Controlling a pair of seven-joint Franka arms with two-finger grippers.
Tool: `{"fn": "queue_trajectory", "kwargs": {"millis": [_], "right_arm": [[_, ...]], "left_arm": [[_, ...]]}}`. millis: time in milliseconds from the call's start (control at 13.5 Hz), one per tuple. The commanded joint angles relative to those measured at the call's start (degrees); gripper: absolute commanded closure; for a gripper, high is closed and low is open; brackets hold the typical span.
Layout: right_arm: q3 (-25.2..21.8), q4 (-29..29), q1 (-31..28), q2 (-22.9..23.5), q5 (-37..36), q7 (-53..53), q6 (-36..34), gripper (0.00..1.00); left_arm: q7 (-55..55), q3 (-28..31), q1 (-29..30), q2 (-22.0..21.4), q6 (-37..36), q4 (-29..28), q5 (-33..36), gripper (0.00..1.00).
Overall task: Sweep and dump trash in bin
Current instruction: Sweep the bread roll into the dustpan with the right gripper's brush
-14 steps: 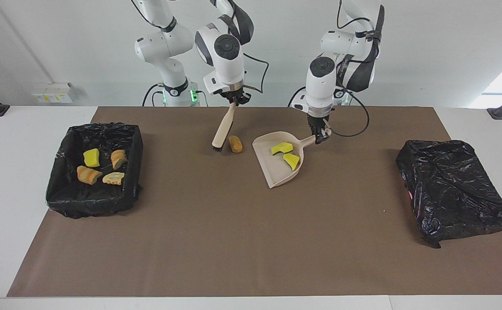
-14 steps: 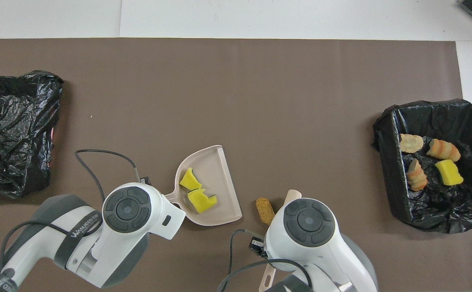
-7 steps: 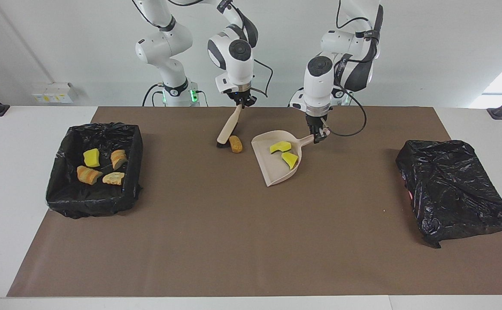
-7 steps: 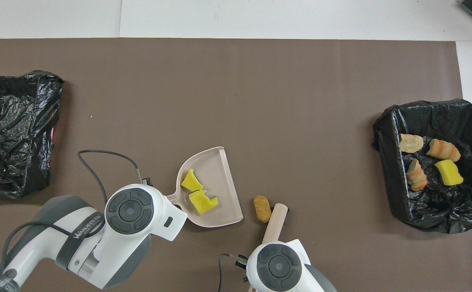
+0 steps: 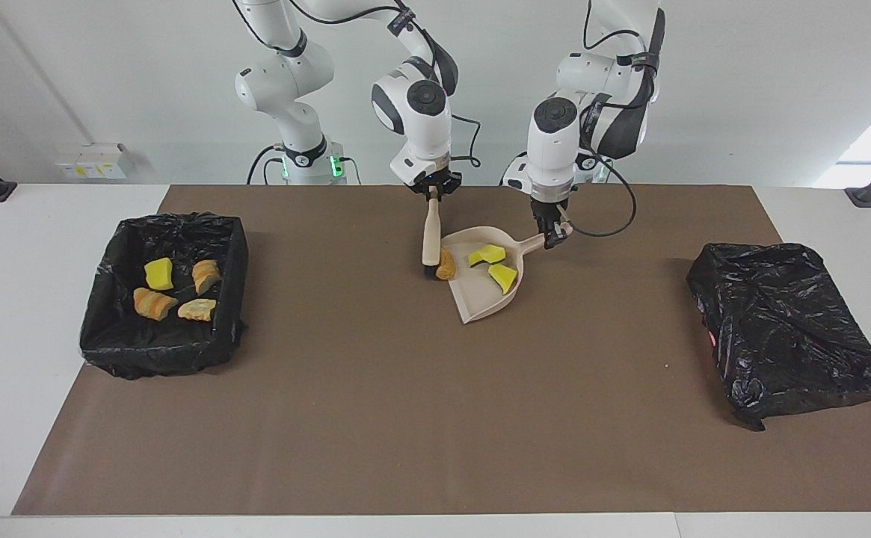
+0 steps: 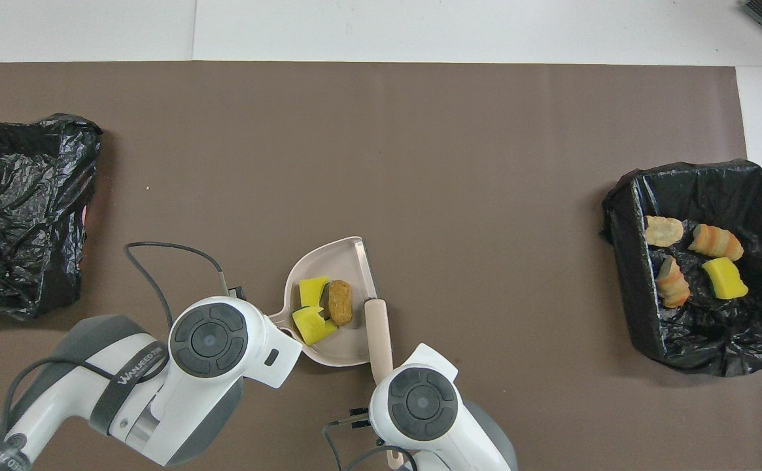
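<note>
The trash (image 5: 491, 265) you are clearing sits in the dustpan (image 5: 480, 295): two yellow sponge chunks (image 6: 312, 307) toward the pan's handle and a golden-brown bread lump (image 6: 339, 302) just inside its open lip, touching the brush head. Judge all three as very light and soft; the sponge will squash and spring back, the lump looks ready to roll, so none of it is worth pinching. You handle it by the tools: keep the pan level or tipped back toward its handle, because pieces this light would likely slide or bounce off the lip at a sharp tilt or jolt. The left gripper (image 5: 552, 235) is clamped tight on the pan's handle, and the hard, smooth plastic may twist in that narrow grip once the pan lifts. The right gripper (image 5: 433, 192) is closed hard on the top of the brush (image 5: 430, 239), which slants low with its dark bristles down at the pan's lip. The open bin (image 5: 237, 261) lined with black plastic, already holding four pieces (image 5: 173, 288), lies well apart from the pan toward the right arm's end of the table; a closed black bag (image 5: 786, 329) lies toward the left arm's end.
</note>
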Motion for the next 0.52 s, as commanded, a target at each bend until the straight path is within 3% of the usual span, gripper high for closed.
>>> {"fn": "queue_trajectory", "kwargs": {"millis": [0,444], "right_arm": [[-0.1,2.4,-0.3,1.5,1.6,-11.5,-0.7,1.0],[-0.8,9.6,-9.3,-4.1,0.4,-11.6,-20.0,1.0]], "left_arm": [[-4.9,0.6,-0.7,-0.5,-0.9,-0.3,0.4,1.0],[-5.2,0.8,3.0,-0.5,-0.2,0.8,-7.8,1.0]]}}
